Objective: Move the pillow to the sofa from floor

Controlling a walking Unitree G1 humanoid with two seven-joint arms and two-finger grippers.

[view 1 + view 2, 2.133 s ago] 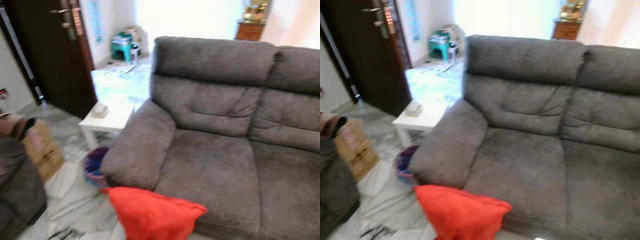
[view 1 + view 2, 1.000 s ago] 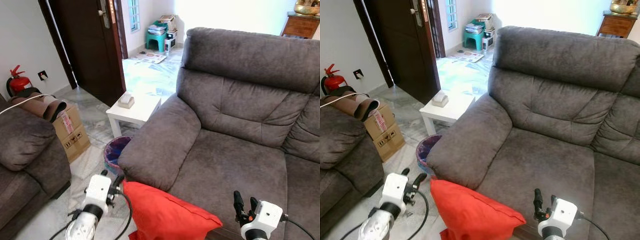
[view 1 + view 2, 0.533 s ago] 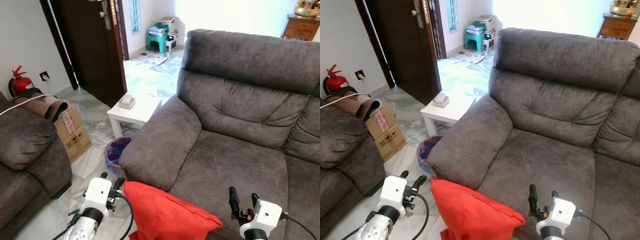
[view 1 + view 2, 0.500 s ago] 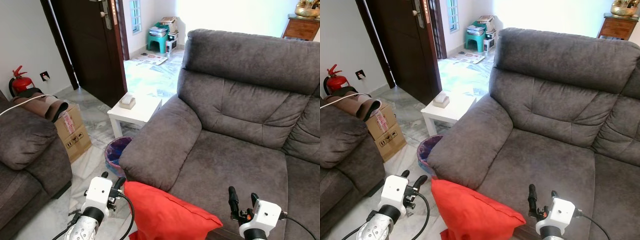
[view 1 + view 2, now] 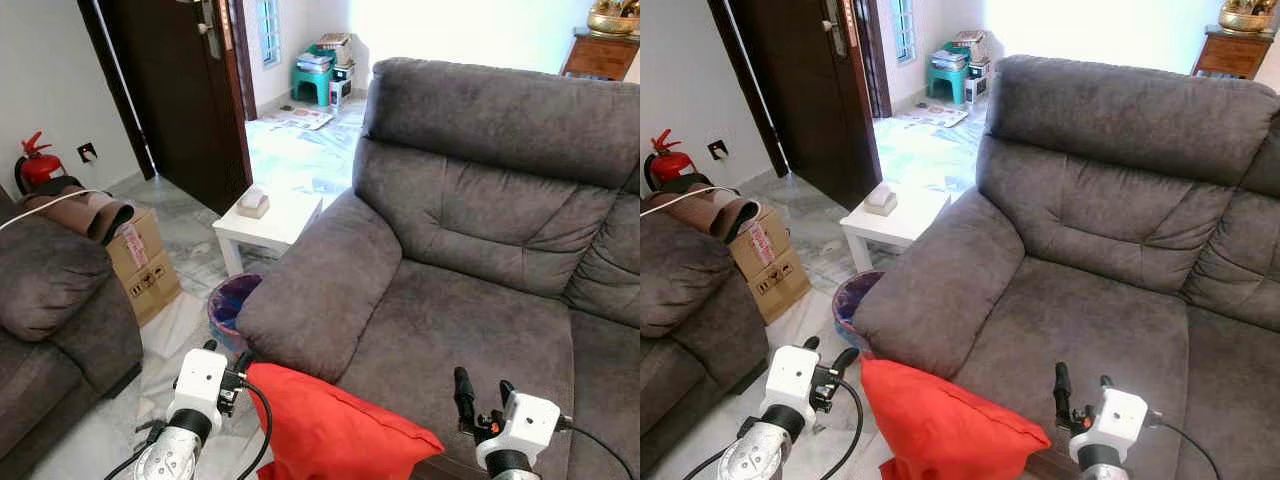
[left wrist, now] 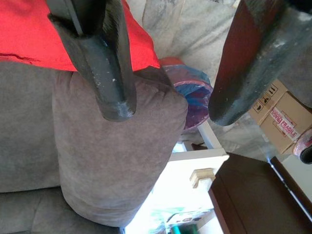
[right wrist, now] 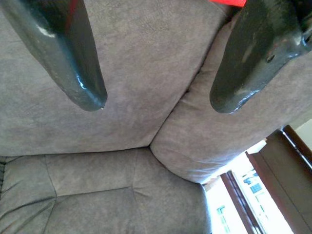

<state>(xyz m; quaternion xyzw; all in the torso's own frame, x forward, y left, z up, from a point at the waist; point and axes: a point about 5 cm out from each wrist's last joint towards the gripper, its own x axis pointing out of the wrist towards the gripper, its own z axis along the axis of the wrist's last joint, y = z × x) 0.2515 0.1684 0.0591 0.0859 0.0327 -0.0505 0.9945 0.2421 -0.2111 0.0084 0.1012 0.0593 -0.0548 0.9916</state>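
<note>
Facing the sofa (image 5: 480, 260), both grippers, left (image 5: 232, 372) at seven o'clock and right (image 5: 478, 392) at five, are hovering wide-jawed beside the pillow (image 5: 330, 430), apparently approaching; closing in comes next.

A red pillow (image 5: 335, 432) leans at the front edge of the grey sofa (image 5: 470, 250), just below its armrest. The left gripper (image 5: 228, 355) hovers beside the pillow's left corner, fingers apart; the right gripper (image 5: 482, 385) hovers spread over the seat cushion.
</note>
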